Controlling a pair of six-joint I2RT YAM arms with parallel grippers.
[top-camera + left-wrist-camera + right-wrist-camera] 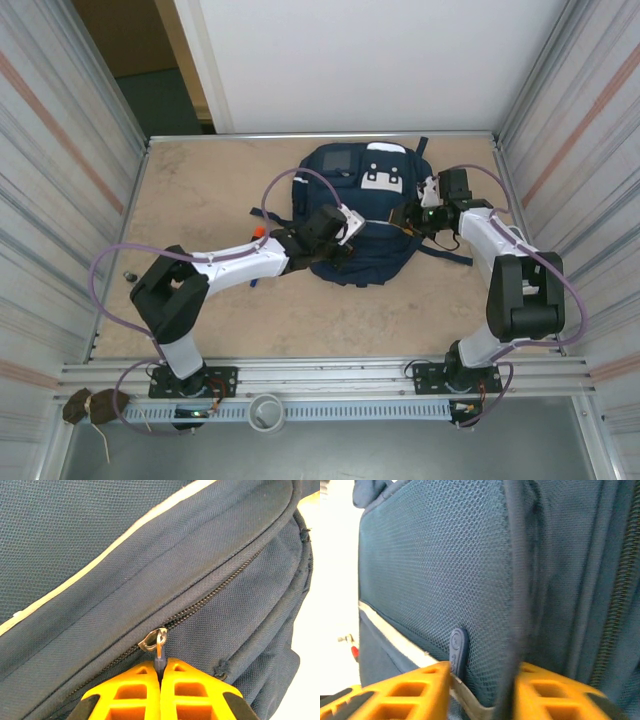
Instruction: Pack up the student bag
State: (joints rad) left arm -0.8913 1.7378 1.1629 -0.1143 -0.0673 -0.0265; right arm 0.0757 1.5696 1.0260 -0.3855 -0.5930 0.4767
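Top external view: student bag [380, 255] lies flat toward twelve o'clock on the table [200, 190], with left gripper [345, 228] at its nine o'clock edge and right gripper [415, 218] at three. Left wrist view: fingers [130, 690] clamped on the zipper pull [159, 652]; the zip looks partly open. Right wrist view: jaws apart astride a mesh seam [512, 580]. Packing seems barely begun; opening remains.

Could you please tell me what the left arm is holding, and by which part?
The left fingers are shut on the student bag's zipper pull, pinching its lower end just below the metal slider.
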